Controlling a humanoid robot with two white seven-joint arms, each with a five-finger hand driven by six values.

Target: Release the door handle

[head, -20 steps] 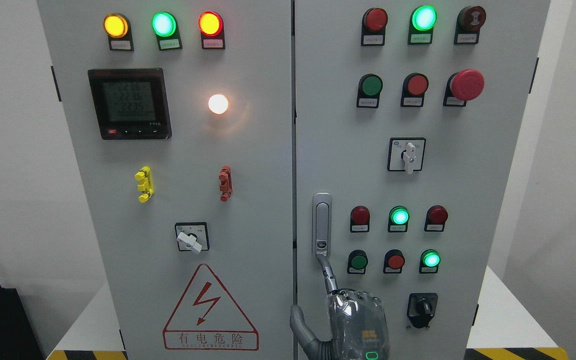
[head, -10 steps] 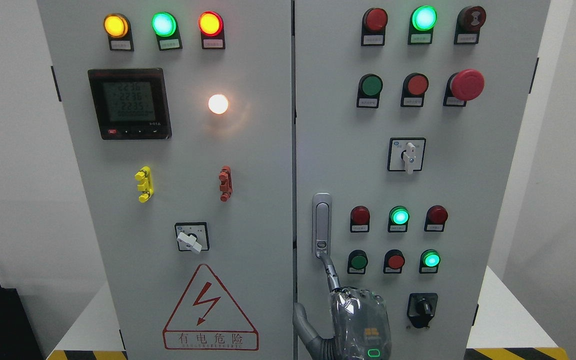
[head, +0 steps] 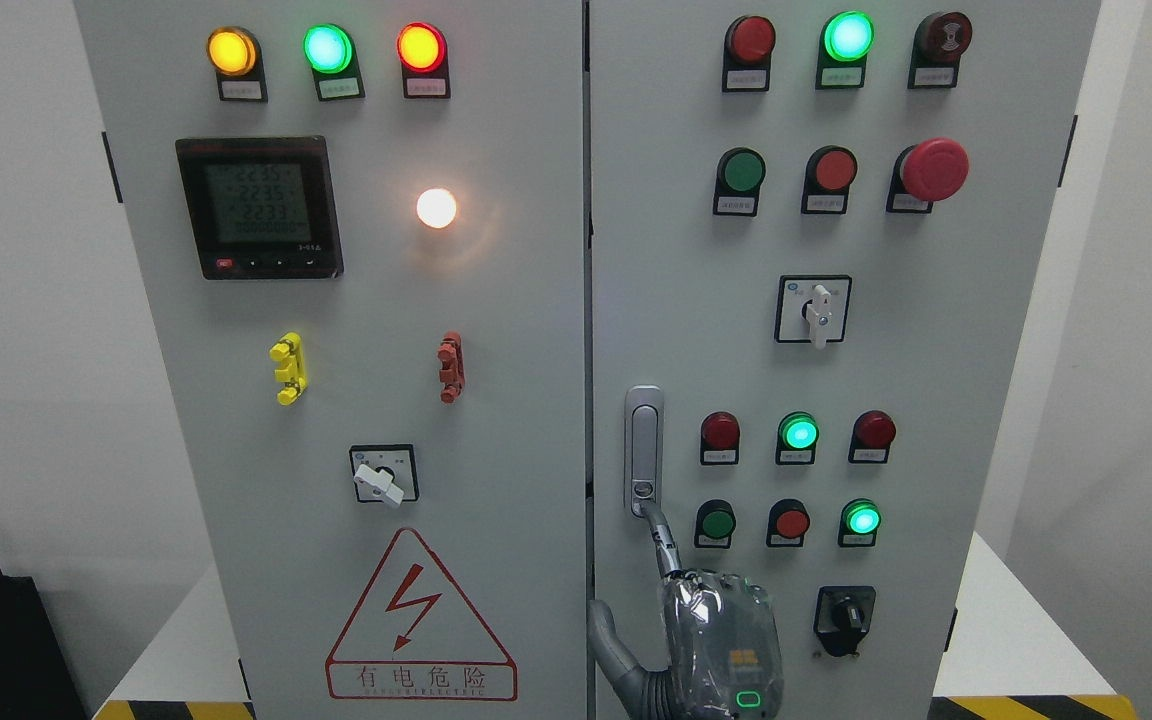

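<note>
Against white walls, grey cabinet (head: 496,330) on white bench (head: 1011,640); right hand (head: 706,640) below, one finger (head: 658,535) stretched, touching door handle (head: 643,450), gripping nothing.

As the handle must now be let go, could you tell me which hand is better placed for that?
The right hand: one finger reaches the lower end of the door handle; the left is not in view.

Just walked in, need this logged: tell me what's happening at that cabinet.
The robot's right hand reaches up at the cabinet's right door. One outstretched finger meets the lower end of the silver door handle, and the thumb juts sideways, gripping nothing. The door looks shut. The left hand is out of view.
</note>
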